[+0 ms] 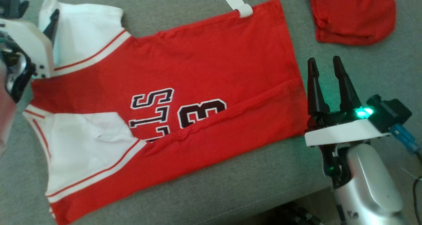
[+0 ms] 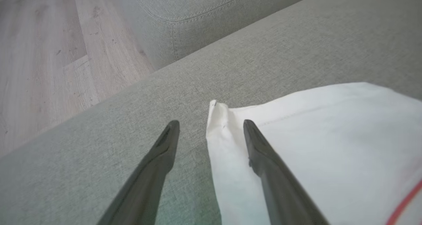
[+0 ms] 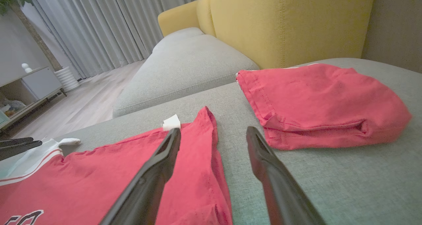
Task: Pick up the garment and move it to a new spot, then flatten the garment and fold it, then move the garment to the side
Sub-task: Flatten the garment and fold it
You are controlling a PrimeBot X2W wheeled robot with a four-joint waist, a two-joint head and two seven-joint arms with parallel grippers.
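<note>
Spread wide at the right gripper [image 1: 324,62], just beside the hem of the garment [image 1: 197,70] — laid out on the grey sofa [image 1: 230,185], lengthwise across the head view, white sleeves toward the left gripper [image 2: 211,123], likewise spread, one finger over a sleeve edge.

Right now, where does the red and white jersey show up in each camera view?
Head view: the jersey lies spread across the middle, with its white sleeves at the left.
Left wrist view: its white sleeve is at the lower right.
Right wrist view: its red body is at the lower left.
Shared landmark: the grey cushion under it.
</note>
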